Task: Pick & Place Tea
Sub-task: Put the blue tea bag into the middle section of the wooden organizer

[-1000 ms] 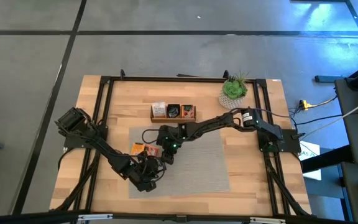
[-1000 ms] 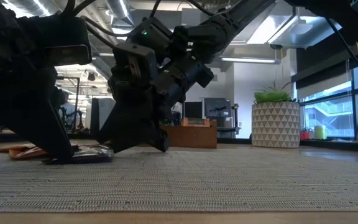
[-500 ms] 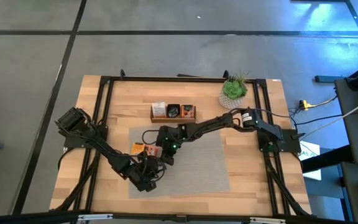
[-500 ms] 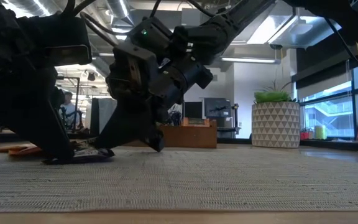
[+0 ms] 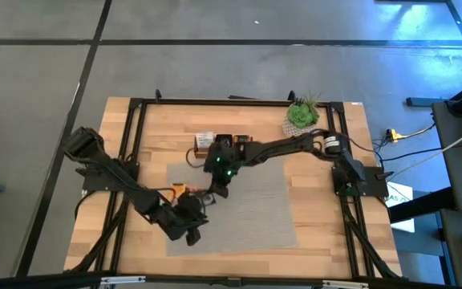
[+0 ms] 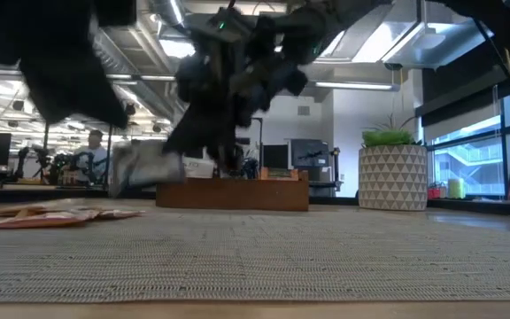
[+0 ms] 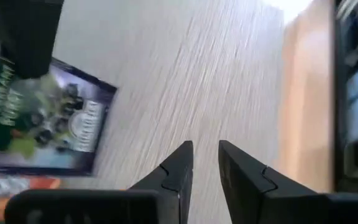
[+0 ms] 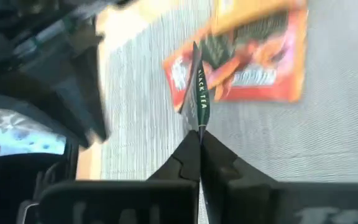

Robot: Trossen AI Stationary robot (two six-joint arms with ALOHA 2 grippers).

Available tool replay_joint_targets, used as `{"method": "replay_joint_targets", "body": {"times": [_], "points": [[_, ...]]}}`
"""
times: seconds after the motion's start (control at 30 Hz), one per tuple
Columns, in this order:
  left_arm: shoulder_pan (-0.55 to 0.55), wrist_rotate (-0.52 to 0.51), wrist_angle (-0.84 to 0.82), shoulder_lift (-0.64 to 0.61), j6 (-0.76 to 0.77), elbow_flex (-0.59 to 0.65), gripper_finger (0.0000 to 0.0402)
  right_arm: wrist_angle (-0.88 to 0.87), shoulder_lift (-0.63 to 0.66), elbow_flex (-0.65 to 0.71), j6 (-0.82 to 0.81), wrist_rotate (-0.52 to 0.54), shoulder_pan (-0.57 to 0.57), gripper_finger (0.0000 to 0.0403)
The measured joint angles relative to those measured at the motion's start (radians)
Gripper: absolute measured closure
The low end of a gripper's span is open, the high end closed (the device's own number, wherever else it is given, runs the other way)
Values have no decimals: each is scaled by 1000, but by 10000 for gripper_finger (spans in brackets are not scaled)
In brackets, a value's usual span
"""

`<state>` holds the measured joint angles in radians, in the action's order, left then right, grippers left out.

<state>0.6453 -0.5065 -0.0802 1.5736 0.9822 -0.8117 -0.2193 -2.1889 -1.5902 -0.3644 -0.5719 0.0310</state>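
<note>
My right gripper (image 8: 199,146) hovers over the grey mat just near of the wooden tray (image 5: 223,144) and is shut on a black tea sachet (image 8: 199,93). In the low view that sachet (image 6: 147,165) hangs above the mat. Orange sachets (image 5: 179,191) lie flat on the mat below it; one orange sachet (image 8: 247,50) shows beneath my right fingers. My left gripper (image 7: 205,165) is above the mat's near-left part (image 5: 187,229), its fingers a narrow gap apart, holding nothing. The tray holds more sachets in its compartments. My right gripper pinches the black sachet between its two fingers by one edge (image 8: 199,127), from above and pointing down. The sachet stands edge-on beyond the fingertips, lifted clear of the mat and of the orange sachets.
A potted plant (image 5: 301,116) in a white patterned pot (image 6: 395,175) stands at the table's far right. The grey mat (image 5: 255,217) has free room to the right of both grippers. Black frame rails run along the table's edges.
My right gripper has risen from the mat with the black sachet and moved toward the tray at the far edge; the sachet is now lifted clear. My left gripper, which stood down on the mat by that sachet, has lifted away.
</note>
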Motion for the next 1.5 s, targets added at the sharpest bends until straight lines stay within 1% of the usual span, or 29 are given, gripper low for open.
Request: {"method": "replay_joint_targets", "body": {"times": [0.1, 0.27, 0.3, 0.37, 0.47, 0.6, 0.7, 0.8, 0.93, 1.07, 1.27, 1.5], "points": [[0, -90, -1, -69, -7, -1, 329, -85, 88, 0, 70, 53, 35, 401], [-7, -292, -2, -156, -37, -3, 329, -188, 254, 1, 229, 293, 96, 401], [-15, -320, -6, -171, -35, -3, 329, -193, 287, 13, 245, 322, 110, 401], [-36, -340, -7, -200, -31, -3, 329, -195, 348, 53, 264, 339, 147, 401], [-68, -332, -7, -229, -50, -3, 329, -171, 428, 162, 275, 339, 215, 401], [-102, -329, -8, -237, -112, -3, 329, -44, 502, 311, 324, 322, 285, 402], [-130, -306, -8, -237, -158, -3, 329, 75, 501, 398, 346, 309, 285, 402], [-156, -256, -7, -237, -181, -3, 329, 166, 484, 450, 349, 337, 268, 402], [-180, -217, -15, -237, -184, -3, 329, 211, 465, 479, 398, 413, 247, 402], [-192, -198, -15, -237, -184, -3, 329, 237, 452, 480, 423, 461, 240, 401], [-192, -188, -24, -237, -184, -3, 329, 234, 437, 478, 422, 464, 240, 400], [-189, -179, -28, -237, -184, -3, 329, 237, 388, 479, 419, 447, 231, 399]]}}
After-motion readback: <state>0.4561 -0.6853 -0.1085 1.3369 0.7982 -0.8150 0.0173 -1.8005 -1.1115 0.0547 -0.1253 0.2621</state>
